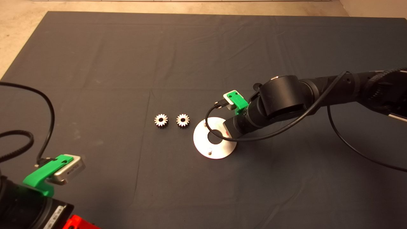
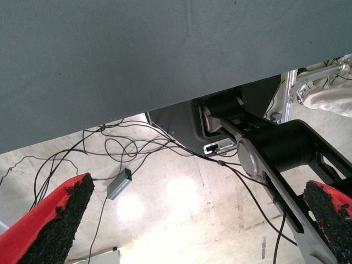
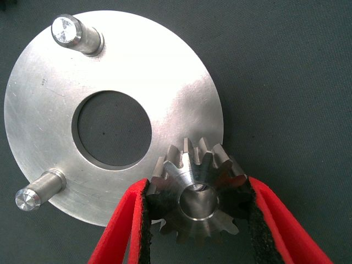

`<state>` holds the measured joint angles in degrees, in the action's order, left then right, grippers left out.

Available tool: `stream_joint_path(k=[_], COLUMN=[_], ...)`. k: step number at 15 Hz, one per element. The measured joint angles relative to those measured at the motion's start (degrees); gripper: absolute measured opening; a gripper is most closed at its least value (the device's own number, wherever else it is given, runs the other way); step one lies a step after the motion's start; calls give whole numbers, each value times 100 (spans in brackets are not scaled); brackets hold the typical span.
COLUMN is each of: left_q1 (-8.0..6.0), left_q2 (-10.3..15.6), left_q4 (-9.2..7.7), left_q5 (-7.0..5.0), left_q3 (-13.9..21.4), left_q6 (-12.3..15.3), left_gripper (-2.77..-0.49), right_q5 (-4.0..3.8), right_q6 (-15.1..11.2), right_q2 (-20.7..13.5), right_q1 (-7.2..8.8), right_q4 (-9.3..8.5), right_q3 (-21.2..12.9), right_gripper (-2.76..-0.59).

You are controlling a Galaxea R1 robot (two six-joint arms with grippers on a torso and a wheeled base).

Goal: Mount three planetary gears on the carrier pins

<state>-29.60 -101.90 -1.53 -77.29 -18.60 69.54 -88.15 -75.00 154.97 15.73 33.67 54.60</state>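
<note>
- Two planetary gears lie flat on my dark mat [image 1: 95, 79], side by side and apart: the farther gear [image 1: 161, 120] to the left, the nearer gear [image 1: 182, 120] just left of the carrier plate [image 1: 203, 144].
- One more, the held gear [image 3: 199, 193], sits clamped between the black pads [image 3: 147, 209] of my right gripper [image 3: 199, 220]; those jaws are narrowed onto its toothed rim from two sides.
- My right wrist view shows this gear over the plate's rim, on the side nearest my red fingers [image 3: 118, 236], with something shiny visible down inside its centre hole; whether that is the third pin's top I cannot tell.
- Two carrier pins stand bare on the plate: the upper pin [image 3: 71, 33] and the lower pin [image 3: 36, 192], either side of the big centre hole [image 3: 111, 128].
- My right arm [image 1: 318, 92] comes in from the right in the head view and covers the plate's right edge.
- My left gripper [image 2: 192, 220] waits at the lower left edge of the surface, well apart from the parts. Its jaws stand wide and hold nothing.
- Between those left fingers [image 2: 55, 220] I see the mat's edge, loose cables [image 2: 121, 143] on the pale floor [image 2: 181, 220], and a small grey box [image 2: 119, 183] with a green light.
</note>
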Motion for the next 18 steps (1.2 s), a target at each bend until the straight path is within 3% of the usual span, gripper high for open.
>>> stream_joint_path(k=[10,16,18], left_q1=[0,2,0], left_q2=[2,2,2], left_q4=[1,2,0], left_q5=[0,6,6], left_q3=[0,0,0], left_q6=[0,0,0], left_gripper=[-49,-49,-49], right_q5=[33,26,26], right_q6=[0,2,2], right_q2=[0,0,0], right_q1=[28,178,232], right_q4=[-208,-685,-703], right_q3=[22,33,33], right_gripper=[-240,-241,-241])
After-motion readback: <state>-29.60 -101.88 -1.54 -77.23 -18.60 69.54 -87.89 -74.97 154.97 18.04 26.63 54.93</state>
